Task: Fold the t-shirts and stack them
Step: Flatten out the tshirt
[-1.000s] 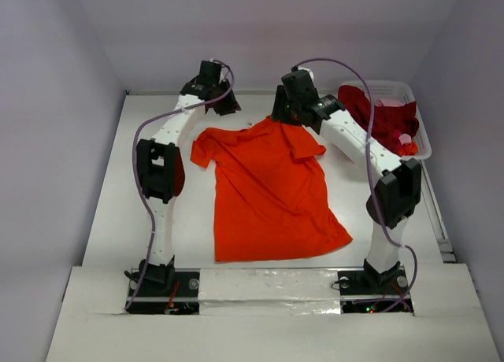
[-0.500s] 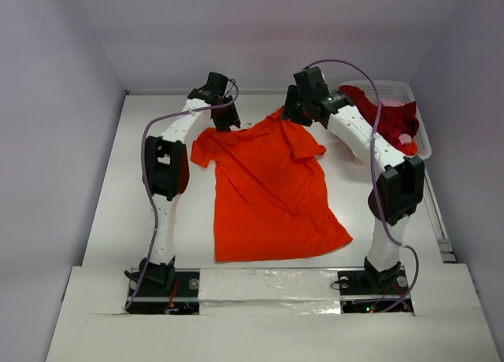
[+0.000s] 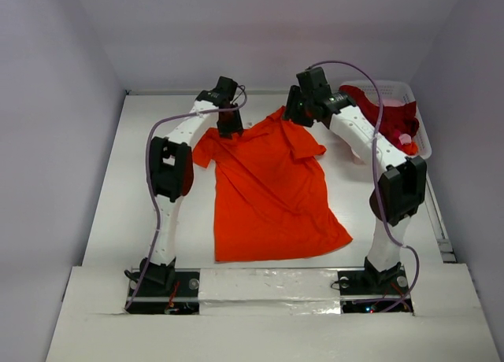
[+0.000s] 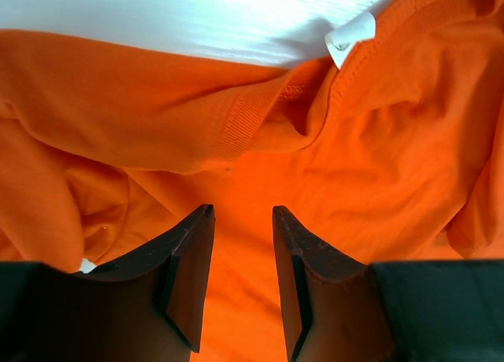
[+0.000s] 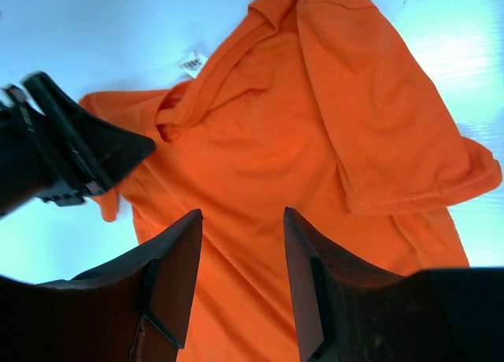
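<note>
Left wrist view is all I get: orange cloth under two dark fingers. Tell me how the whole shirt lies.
Observer: The bright orange-red cloth t-shirt lies spread flat on the white table, collar at the far side, hem toward the arm bases.
Operator: Report the other arm.
Observer: The right claw hangs open above the shirt's collar end, holding nothing.
Operator: Find the second shirt.
Observer: A dark crimson t-shirt sits heaped in the white lattice plastic basket at the table's far right corner.
</note>
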Controlling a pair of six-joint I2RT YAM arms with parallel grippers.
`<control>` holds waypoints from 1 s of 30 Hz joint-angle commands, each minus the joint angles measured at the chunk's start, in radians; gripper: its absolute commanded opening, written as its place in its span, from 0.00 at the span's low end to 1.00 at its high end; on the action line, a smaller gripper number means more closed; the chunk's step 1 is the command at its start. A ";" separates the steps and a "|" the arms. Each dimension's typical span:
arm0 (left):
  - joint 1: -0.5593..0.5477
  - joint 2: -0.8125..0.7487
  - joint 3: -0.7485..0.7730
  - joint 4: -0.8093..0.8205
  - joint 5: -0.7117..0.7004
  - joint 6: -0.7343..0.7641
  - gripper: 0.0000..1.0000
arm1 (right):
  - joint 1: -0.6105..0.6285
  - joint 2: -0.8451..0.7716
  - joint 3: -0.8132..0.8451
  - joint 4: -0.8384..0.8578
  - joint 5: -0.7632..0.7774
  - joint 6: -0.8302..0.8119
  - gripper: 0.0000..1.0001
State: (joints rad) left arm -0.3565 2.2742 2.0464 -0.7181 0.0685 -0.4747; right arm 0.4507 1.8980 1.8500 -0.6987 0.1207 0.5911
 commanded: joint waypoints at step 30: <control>-0.052 0.031 0.071 -0.024 -0.213 0.054 0.34 | -0.029 -0.070 -0.028 0.085 -0.082 0.038 0.51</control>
State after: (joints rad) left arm -0.4007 2.3863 2.0861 -0.7563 -0.1257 -0.4332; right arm 0.4282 1.8778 1.8294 -0.6651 0.0555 0.6224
